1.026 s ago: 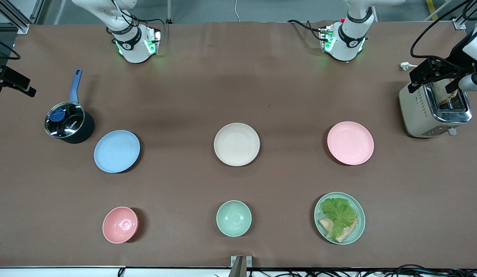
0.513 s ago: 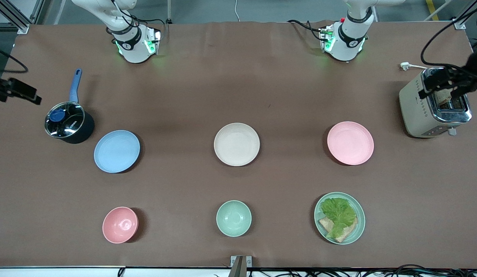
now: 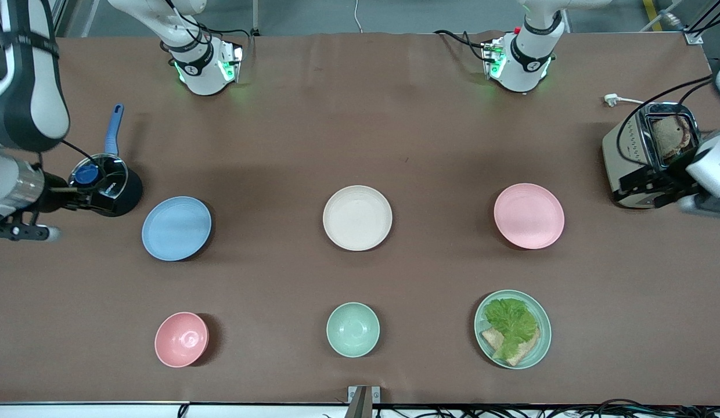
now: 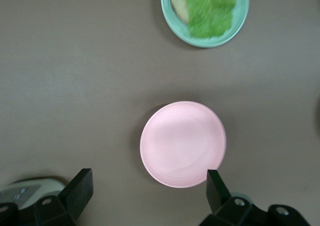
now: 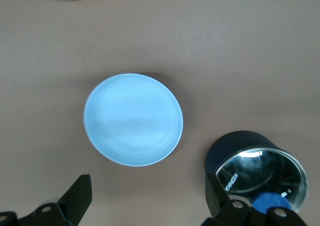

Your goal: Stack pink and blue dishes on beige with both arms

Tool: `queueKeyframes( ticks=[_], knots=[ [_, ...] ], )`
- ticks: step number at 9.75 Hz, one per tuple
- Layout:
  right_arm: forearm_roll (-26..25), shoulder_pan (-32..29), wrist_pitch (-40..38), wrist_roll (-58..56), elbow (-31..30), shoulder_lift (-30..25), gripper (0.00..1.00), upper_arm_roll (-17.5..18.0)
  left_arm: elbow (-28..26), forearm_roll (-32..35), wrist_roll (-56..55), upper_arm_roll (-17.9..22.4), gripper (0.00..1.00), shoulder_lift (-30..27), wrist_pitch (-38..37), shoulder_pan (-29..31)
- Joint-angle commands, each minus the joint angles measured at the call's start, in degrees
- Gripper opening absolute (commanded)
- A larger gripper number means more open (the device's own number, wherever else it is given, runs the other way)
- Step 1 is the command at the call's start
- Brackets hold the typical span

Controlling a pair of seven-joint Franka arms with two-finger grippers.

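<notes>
So we see the cream plate (image 3: pixel 357 217) mid-worktop, bare. Blue plate (image 3: pixel 176 228) lies toward the right arm's end, pink plate (image 3: pixel 529 216) toward the left arm's end, all three in one row, well apart. Just beside the blue plate stands a lidded saucepan (image 3: pixel 105 184); near the pink plate, a toaster (image 3: pixel 656 154) with bread in it. Nearer the camera: pink bowl (image 3: pixel 182 339), mint bowl (image 3: pixel 353 329), mint plate with lettuce and bread (image 3: pixel 513 328). Right hand (image 5: pixel 145 201) hangs beside the blue plate, over the saucepan's edge, fingers apart, empty. Left hand (image 4: pixel 150 193) hangs between pink plate and toaster, fingers apart, empty.
</notes>
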Motion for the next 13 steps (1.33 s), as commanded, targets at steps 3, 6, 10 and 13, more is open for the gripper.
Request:
queueKeyframes(
  ticks=[3, 6, 10, 13],
  knots=[
    [15.28, -1.13, 12.93, -18.78, -9.52, 7.09, 1.0, -5.13, -1.92, -4.15, 10.17, 0.13, 0.78, 11.73, 7.12, 0.97],
    [24.07, -0.87, 19.53, -30.11, -12.77, 12.46, 0.91, -5.22, -3.23, -6.25, 10.54, -0.04, 0.77, 18.78, 12.03, 0.8],
    [24.88, -1.04, 22.19, -31.03, -13.93, 14.66, 0.63, -5.22, -5.0, -10.72, 11.15, -1.62, 0.65, 23.45, 15.38, 0.89],
    [26.64, -0.78, 22.98, -31.03, -13.93, 16.16, 0.38, -5.22, -6.4, -10.83, 15.72, -1.63, 0.01, 23.98, 15.29, 1.15]
  ],
)
